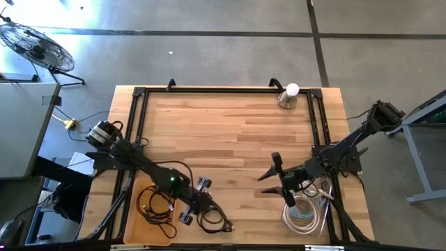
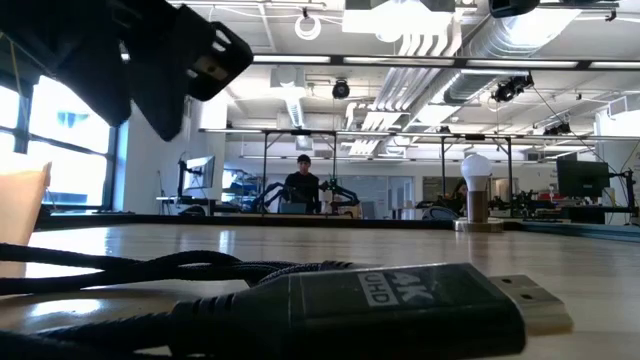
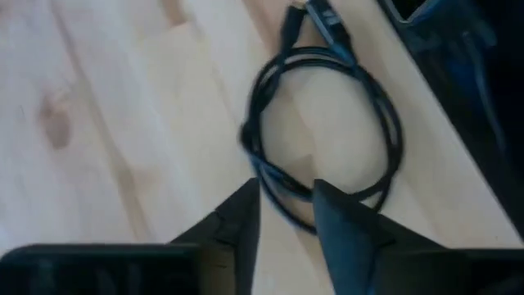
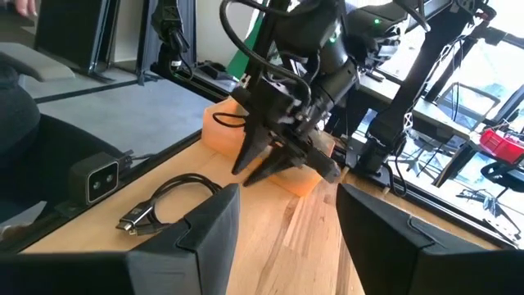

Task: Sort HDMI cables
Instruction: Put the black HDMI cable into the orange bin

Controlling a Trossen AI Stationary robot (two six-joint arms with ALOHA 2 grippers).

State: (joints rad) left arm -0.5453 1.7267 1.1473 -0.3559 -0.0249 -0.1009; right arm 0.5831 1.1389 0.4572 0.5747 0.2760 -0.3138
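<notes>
From above, I see my left gripper (image 1: 202, 202) in the lower middle of the frame, poised over a black HDMI cable wound in a loose coil (image 1: 214, 222) on the pale wooden table (image 1: 223, 132). In the left wrist view its two dark fingers (image 3: 237, 221) stand slightly apart, the gap just wide enough for a strand, and the coil's near edge (image 3: 327, 131) passes between their tips; I cannot tell whether they touch it. The cable's plugs lie at the coil's far side in that view.

To the lower left, more black cables (image 1: 155, 208) sit tangled in an orange tray (image 1: 136, 222) beside the left arm. At lower right, white and cream coiled cables (image 1: 304, 213) rest in a clear container (image 1: 287, 217) under my right gripper (image 1: 273, 176), whose fingers stand half open and hold nothing.

A white bulb on a round stand (image 1: 288, 95) sits at the table's upper right. In the low view, a black HDMI plug marked "4K UHD" (image 2: 400, 305) fills the foreground, and a person (image 2: 302, 185) sits far back in the room.
</notes>
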